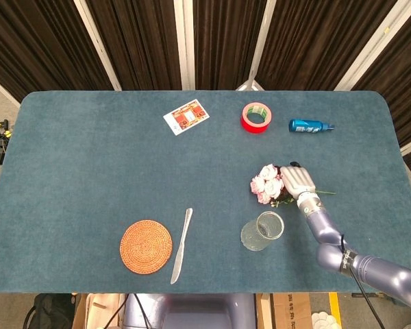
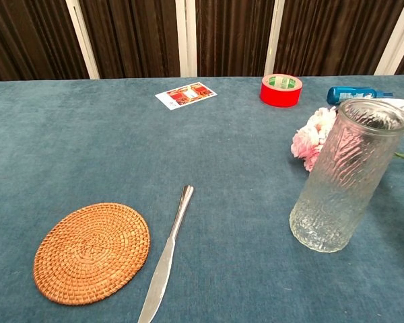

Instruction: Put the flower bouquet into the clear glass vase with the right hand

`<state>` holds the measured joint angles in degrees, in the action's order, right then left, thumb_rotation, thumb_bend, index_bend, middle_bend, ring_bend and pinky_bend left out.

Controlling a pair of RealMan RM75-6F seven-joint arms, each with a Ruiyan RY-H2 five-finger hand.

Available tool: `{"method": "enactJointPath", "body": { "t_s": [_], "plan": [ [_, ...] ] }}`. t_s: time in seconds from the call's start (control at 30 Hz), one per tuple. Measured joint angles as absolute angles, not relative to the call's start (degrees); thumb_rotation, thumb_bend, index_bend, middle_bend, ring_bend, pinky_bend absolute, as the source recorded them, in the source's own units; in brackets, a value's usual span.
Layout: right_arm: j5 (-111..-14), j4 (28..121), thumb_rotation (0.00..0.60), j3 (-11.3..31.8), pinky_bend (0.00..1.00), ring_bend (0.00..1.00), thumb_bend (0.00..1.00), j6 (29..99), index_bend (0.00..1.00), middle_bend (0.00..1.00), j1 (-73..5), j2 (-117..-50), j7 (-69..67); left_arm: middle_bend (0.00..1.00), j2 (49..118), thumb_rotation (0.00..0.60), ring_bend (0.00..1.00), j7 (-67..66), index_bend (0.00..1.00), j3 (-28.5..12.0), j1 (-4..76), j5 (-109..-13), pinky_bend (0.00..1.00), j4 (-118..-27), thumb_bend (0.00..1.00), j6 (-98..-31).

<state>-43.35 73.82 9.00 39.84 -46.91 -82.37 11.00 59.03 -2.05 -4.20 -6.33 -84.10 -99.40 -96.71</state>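
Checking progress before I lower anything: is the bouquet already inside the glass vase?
No: in the head view the flower bouquet lies on the table under the right hand, apart from the empty glass vase.

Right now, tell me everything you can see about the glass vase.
The glass vase is a tall clear tumbler with a rippled, textured wall and a wide open mouth. It stands upright and empty on the blue table, near the front edge on the robot's right side. Nothing touches it. The pink flower bouquet lies just behind it, under the right robot hand.
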Motion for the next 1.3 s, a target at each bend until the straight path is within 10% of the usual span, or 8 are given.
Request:
{"method": "enactJointPath", "body": {
  "t_s": [0.57,1.3],
  "plan": [
    [-48.15,78.67,0.6,14.44,0.19,0.54,0.52,38.07,0.53,0.49,-44.26,-77.1,-1.93,0.0,58.51,0.6,0.0,-0.72,0.12,-4.08,-6.41,-83.99,0.05,-99.29,0.22,-96.62],
    [-66.97,104.59,0.6,40.62,0.18,0.51,0.52,41.23,0.57,0.49,-24.68,-47.68,-64.39,0.0,58.45,0.6,0.0,1.72,0.12,-4.15,-7.09,-85.07,0.05,-98.57,0.22,-98.61]
  ]
}}
